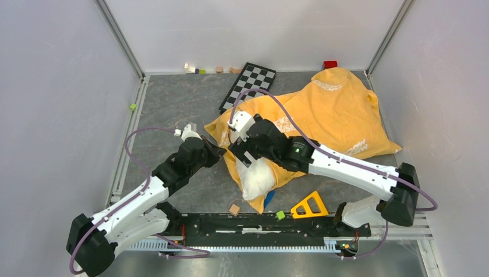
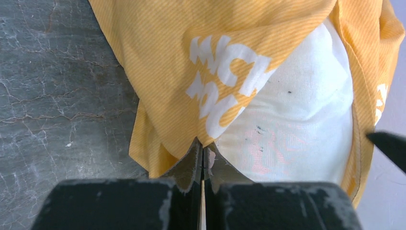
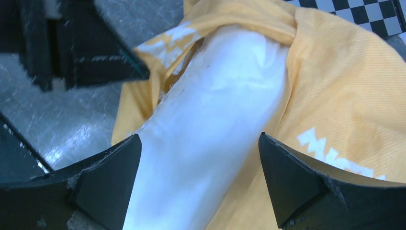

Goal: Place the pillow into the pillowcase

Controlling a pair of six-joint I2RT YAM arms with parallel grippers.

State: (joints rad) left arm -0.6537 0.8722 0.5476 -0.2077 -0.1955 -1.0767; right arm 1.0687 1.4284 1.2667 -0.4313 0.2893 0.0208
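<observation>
Near edge: wood cube (image 1: 234, 209) and yellow triangle (image 1: 309, 205) on grey surface (image 1: 190, 104). Beyond these, pillow (image 1: 256, 179) lay mostly inside pillowcase (image 1: 328, 109), white end protruding from opening toward arms. At opening, left claw (image 2: 202, 160) pressed together, pinching pillowcase hem; right claw (image 3: 198, 139) spread wide over exposed pillow. Far side: chessboard (image 1: 249, 85) beside pillowcase, red block (image 1: 330, 64) by wall.

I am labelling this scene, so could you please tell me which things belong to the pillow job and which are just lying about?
In the job: pillow; pillowcase; left gripper, shut on the pillowcase edge; right gripper, open over the pillow.
Lying about: chessboard; red block; yellow triangle; near green cube; wooden cube.
</observation>
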